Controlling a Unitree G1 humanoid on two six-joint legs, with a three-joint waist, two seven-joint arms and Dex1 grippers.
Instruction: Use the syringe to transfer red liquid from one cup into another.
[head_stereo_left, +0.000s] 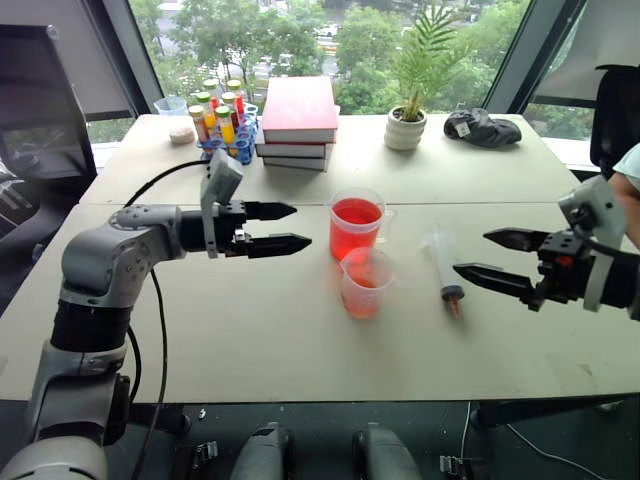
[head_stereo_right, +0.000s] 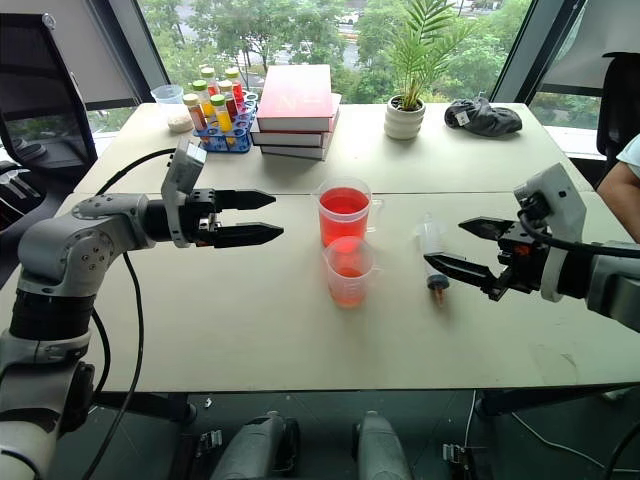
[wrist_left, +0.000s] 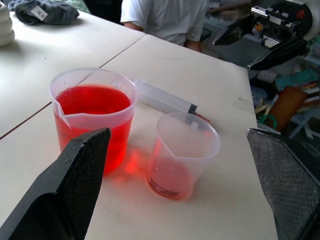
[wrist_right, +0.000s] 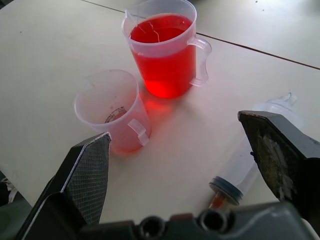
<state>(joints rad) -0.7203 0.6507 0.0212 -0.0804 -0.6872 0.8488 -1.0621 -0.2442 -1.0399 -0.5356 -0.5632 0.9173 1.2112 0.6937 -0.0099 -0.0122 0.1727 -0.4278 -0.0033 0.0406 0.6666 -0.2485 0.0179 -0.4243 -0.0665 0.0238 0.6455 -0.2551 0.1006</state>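
Note:
The larger handled cup (head_stereo_left: 356, 222) stands mid-table, well filled with red liquid (head_stereo_left: 356, 213). Just in front of it is the smaller cup (head_stereo_left: 365, 283), pink-tinted, with a little red liquid at its bottom. The clear syringe (head_stereo_left: 442, 264) lies flat on the table to the right of the cups, its orange tip towards the front edge. My left gripper (head_stereo_left: 290, 227) hovers open to the left of the cups, pointing at them, holding nothing. My right gripper (head_stereo_left: 488, 254) hangs open just right of the syringe, empty, fingers (wrist_right: 272, 155) above the barrel (wrist_right: 240, 170).
A stack of red books (head_stereo_left: 298, 120), a rack of small coloured bottles (head_stereo_left: 222, 118), a potted plant (head_stereo_left: 408, 120) and a dark cloth bundle (head_stereo_left: 482, 127) stand along the table's far side. A person (wrist_left: 165, 20) sits at the right edge.

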